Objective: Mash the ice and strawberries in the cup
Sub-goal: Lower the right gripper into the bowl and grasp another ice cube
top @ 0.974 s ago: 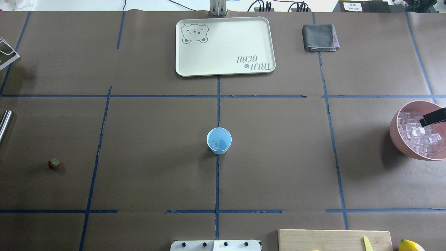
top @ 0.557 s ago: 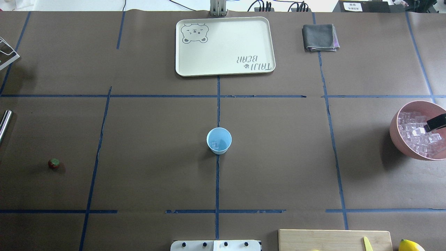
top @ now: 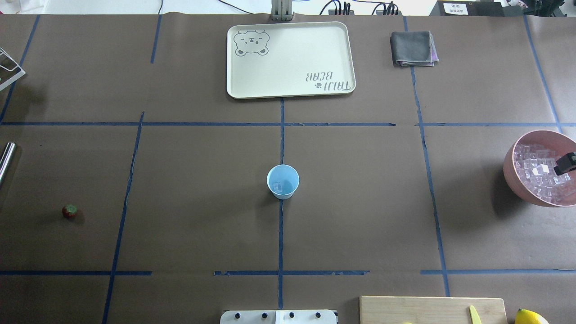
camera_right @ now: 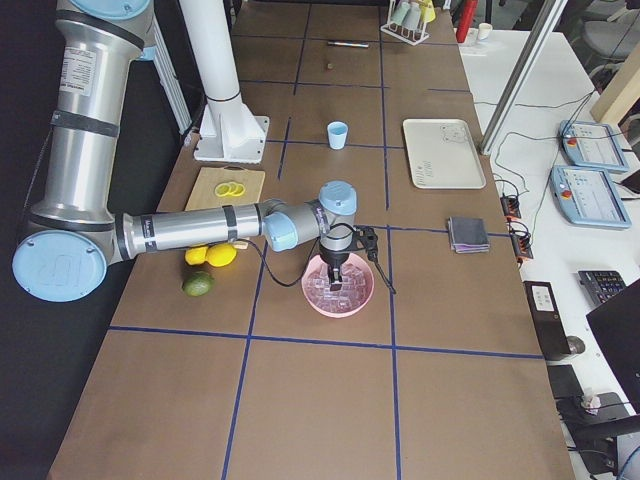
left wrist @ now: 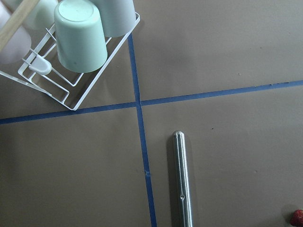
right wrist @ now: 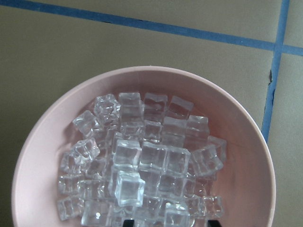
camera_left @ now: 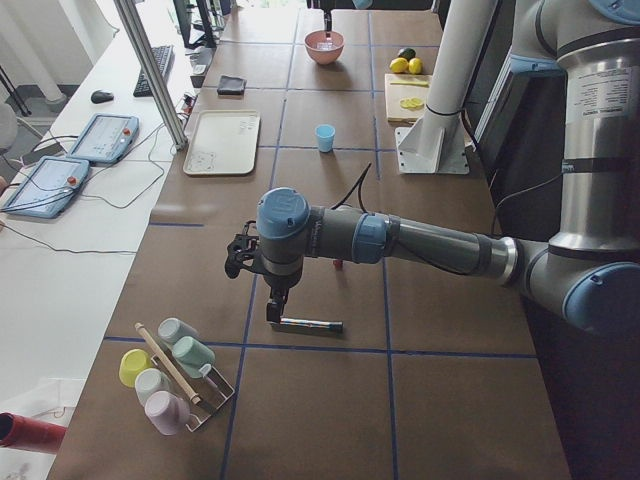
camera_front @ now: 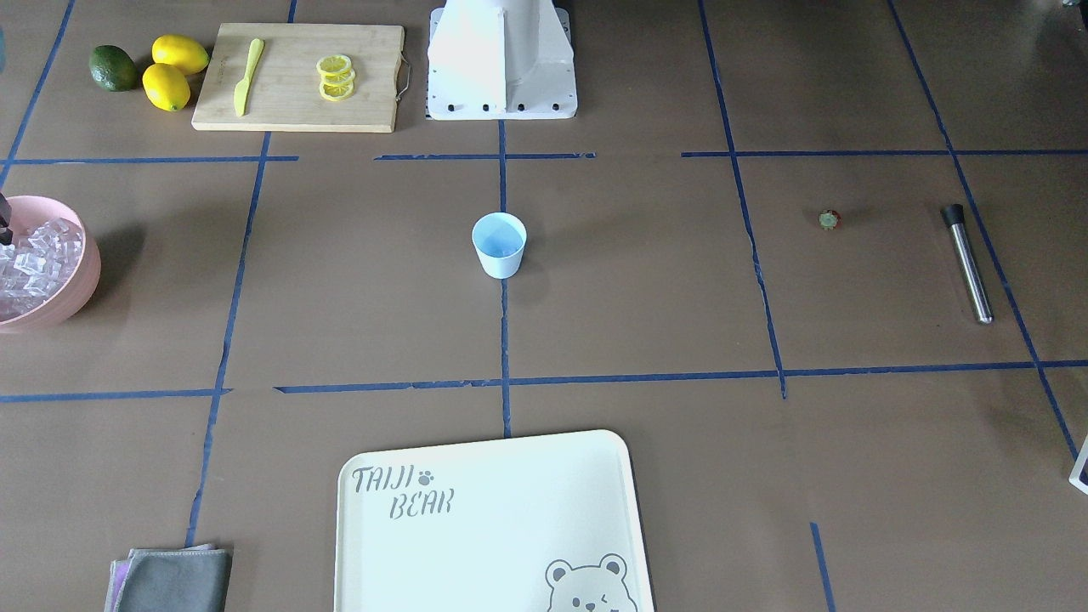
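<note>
Nearest the robot, the strawberry (top: pixel 69 211) lies on the table (top: pixel 360 216) at its left, beyond it the pale blue cup (top: pixel 283 181) stands mid-table with ice (top: pixel 278 185) inside, the right hand (camera_right: pixel 337 281) dips into the pink bowl (top: pixel 509 172) of cubes and the left hand (camera_left: pixel 272 311) hangs over the steel muddler (camera_front: pixel 968 265), the right hand partly open, though whether the left hand is released or clenched cannot be told.

Bare counter (top: pixel 202 180) lies all round the cup (top: pixel 282 181), so we find it reachable from every side. The wall of the pink bowl (top: pixel 508 173) rings the heaped ice (right wrist: pixel 142 161), open only from above. Near one end of the steel rod (left wrist: pixel 182 182) stands the cup rack (left wrist: pixel 106 63).
</note>
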Motion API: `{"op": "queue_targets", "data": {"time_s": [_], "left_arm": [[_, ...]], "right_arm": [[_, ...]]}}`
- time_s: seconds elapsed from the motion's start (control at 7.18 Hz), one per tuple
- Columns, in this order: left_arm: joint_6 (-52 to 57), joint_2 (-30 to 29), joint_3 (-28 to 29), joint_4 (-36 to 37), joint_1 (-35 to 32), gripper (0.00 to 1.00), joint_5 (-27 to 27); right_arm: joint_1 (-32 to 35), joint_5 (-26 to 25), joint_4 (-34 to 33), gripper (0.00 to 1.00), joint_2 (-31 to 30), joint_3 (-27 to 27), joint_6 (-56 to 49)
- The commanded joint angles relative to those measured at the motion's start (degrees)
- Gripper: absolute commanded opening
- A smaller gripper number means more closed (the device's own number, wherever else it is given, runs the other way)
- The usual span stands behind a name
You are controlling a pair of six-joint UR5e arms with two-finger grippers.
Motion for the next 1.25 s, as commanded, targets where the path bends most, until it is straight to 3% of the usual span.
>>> {"op": "queue_targets", "data": {"time_s": [0.0,1.11], "left_arm": [[0.0,0.1,-0.1,0.0,0.0,1.00,0.0],[0.0,0.1,-0.1,0.0,0.0,1.00,-0.1]], "right_arm": [[-0.1,-0.1,0.1,0.61,0.2,-1.7,0.0],[-1.8,-0.6,0.0,0.61,0.5,-3.7,0.6]]}}
